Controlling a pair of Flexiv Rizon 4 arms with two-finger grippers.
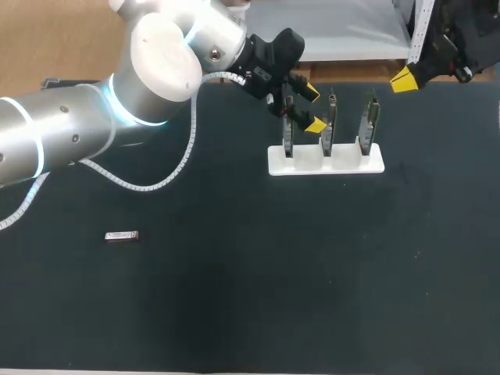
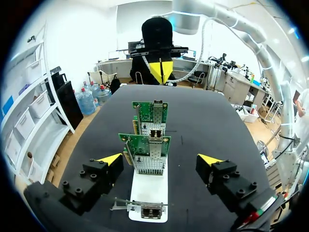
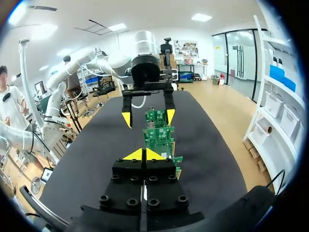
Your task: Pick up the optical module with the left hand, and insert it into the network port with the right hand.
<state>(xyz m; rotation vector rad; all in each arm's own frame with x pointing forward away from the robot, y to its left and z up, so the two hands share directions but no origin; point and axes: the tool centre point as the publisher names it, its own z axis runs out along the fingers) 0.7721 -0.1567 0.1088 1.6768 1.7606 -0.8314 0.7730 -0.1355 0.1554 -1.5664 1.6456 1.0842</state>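
Observation:
The optical module (image 1: pixel 122 236), a small silver-and-black bar, lies flat on the dark table at the left, far from both grippers. Three green network cards (image 1: pixel 329 125) stand upright in a white stand (image 1: pixel 326 160) right of centre. My left gripper (image 1: pixel 312 108) hovers over the stand's left end, open and holding nothing. In the left wrist view it (image 2: pixel 160 159) straddles the row of cards (image 2: pixel 147 152), and the module is out of sight. My right gripper (image 1: pixel 405 80) hangs at the far right edge, shut and empty; its tips (image 3: pixel 144 154) meet, pointing along the cards (image 3: pixel 158 136).
The black table mat (image 1: pixel 258 281) spreads wide in front of the stand and around the module. A white cable (image 1: pixel 176 168) loops down from my left arm above the mat. The table's far edge runs just behind the stand.

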